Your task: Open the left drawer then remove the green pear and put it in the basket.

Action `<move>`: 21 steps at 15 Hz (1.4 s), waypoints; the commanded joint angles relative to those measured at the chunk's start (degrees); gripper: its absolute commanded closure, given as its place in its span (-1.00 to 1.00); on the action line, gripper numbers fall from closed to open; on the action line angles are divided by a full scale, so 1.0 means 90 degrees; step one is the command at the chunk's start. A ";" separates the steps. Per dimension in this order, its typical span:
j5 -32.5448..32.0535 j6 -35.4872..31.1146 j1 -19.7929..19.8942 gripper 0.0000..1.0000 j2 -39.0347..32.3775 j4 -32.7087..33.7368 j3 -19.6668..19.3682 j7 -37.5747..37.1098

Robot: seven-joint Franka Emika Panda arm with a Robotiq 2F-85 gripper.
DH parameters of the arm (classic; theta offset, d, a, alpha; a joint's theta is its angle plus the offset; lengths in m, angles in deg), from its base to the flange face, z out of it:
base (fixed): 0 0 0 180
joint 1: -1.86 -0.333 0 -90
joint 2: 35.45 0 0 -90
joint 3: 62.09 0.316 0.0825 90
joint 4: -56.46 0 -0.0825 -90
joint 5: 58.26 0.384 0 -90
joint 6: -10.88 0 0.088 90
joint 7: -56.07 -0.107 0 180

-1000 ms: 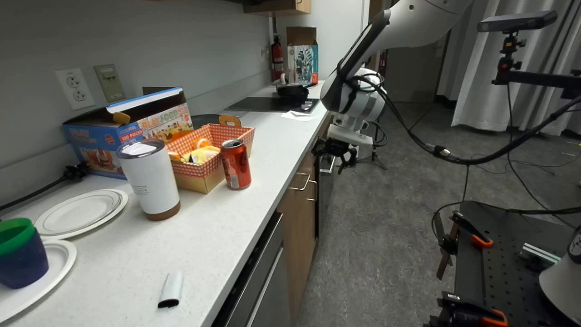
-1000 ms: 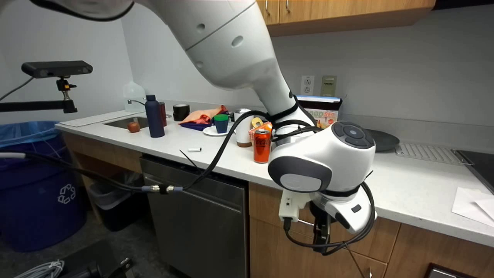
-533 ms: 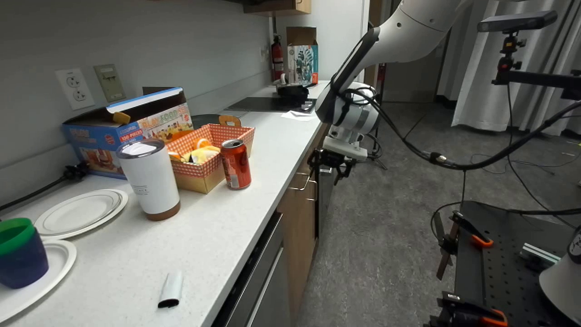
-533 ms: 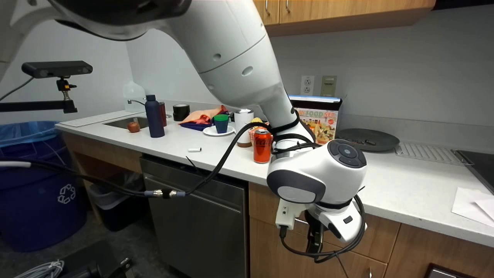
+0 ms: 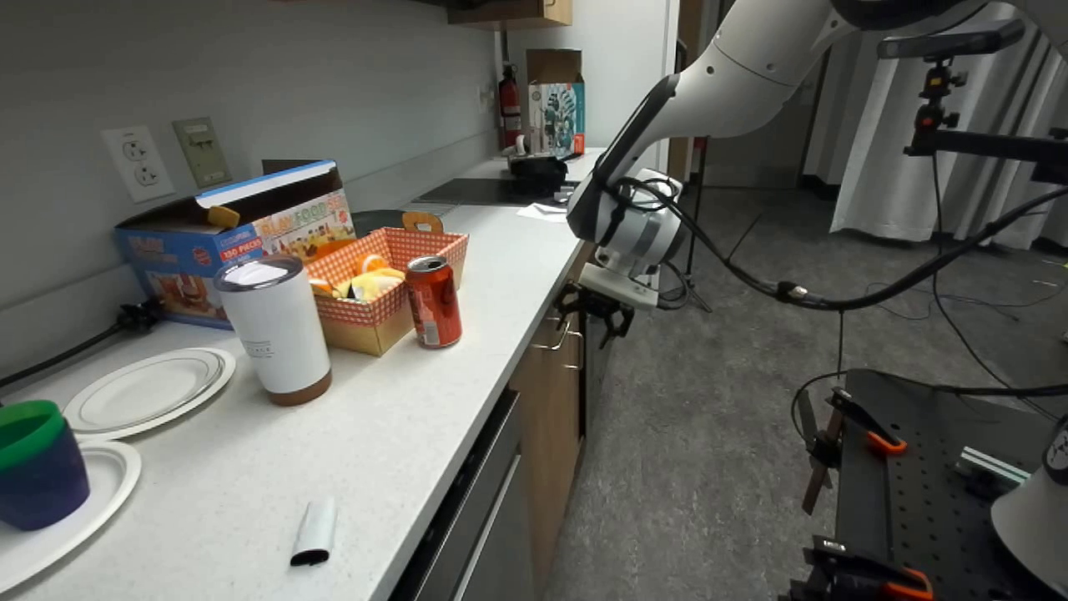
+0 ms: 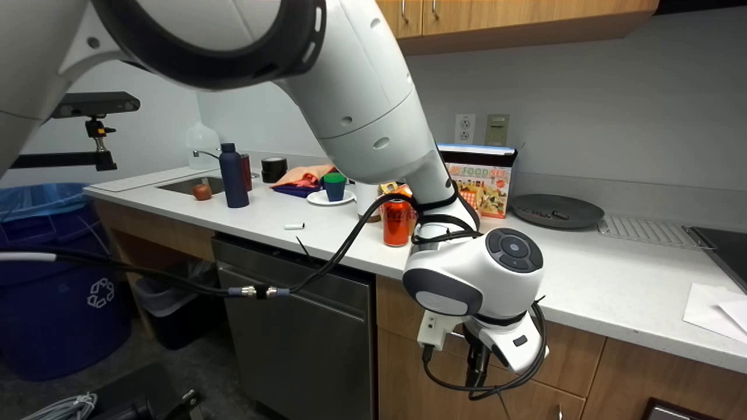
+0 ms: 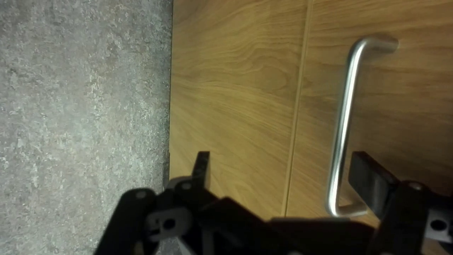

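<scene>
In the wrist view my gripper (image 7: pixel 279 157) is open, its two fingers wide apart. A silver bar handle (image 7: pixel 343 131) on the wooden drawer front (image 7: pixel 414 99) shows between them, close to the right finger; I cannot tell whether they touch. In an exterior view the gripper (image 5: pixel 591 324) hangs below the counter edge at the cabinet front. The drawer front (image 6: pixel 400 306) looks shut and is partly covered by the arm. The green pear is out of view. The basket (image 5: pixel 380 332), with a red-checked lining and yellow and orange items inside, stands on the counter.
A red can (image 5: pixel 434 305) and a white tumbler (image 5: pixel 275 334) stand close by the basket, with a play food box (image 5: pixel 238 242) behind. The counter edge (image 6: pixel 583 318) juts above the drawer. A cable (image 6: pixel 338 256) loops off the arm. A pan (image 6: pixel 557 210) lies farther along.
The arm has moved toward the cabinet front and nearer the dishwasher side, and the wrist has tilted slightly. The gripper is closer to the drawer handle. The objects on the counter have not moved.
</scene>
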 commanded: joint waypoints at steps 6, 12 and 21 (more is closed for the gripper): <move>0.0183 -0.0121 0.0027 -1.00 -0.0249 0.0070 -0.0110 -0.0031; 0.0190 -0.0072 0.0076 -1.00 0.0391 -0.0941 -0.0363 -0.0086; 0.2106 0.0058 0.1502 -1.00 0.1832 -0.3002 0.0213 0.1712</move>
